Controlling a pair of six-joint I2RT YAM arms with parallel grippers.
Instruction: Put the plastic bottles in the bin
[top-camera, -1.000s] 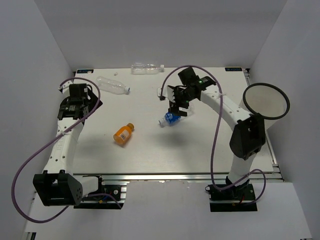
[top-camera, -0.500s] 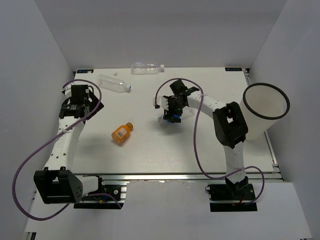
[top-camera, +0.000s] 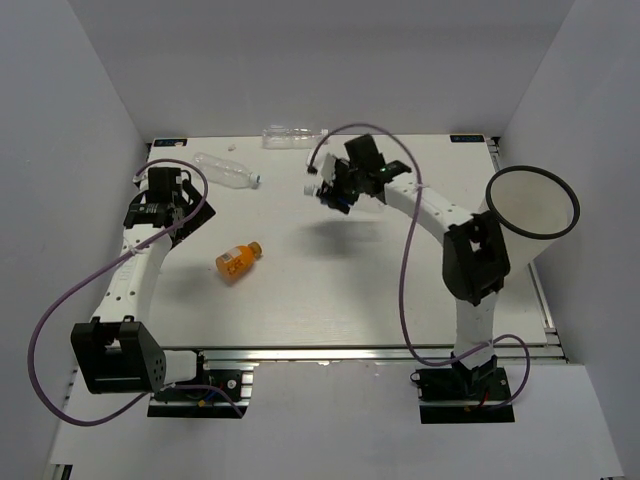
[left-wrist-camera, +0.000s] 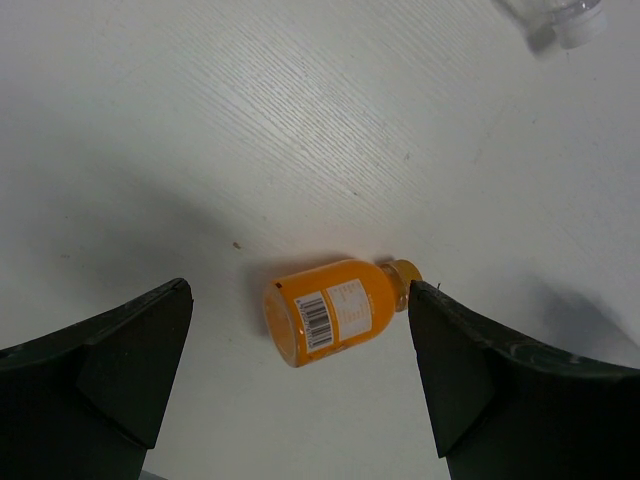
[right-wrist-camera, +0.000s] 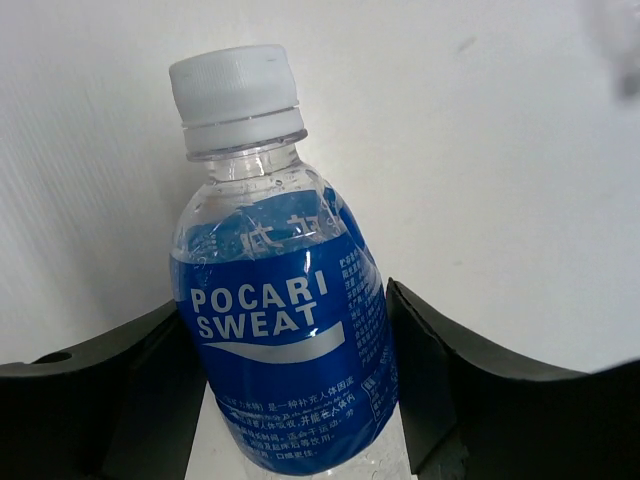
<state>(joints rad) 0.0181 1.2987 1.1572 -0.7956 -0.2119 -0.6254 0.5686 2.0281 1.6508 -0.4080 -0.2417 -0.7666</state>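
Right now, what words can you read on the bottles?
"POCARI SWEAT": on the blue label of the white-capped bottle.
The characters above that and the fine print beside it: too blurred to read.
The orange bottle label: a barcode and tiny print, too small to read.

Top view overhead, whole table (top-camera: 300, 300); wrist views close, facing tabletop; orange bottle (left-wrist-camera: 335, 312) shared top/left.
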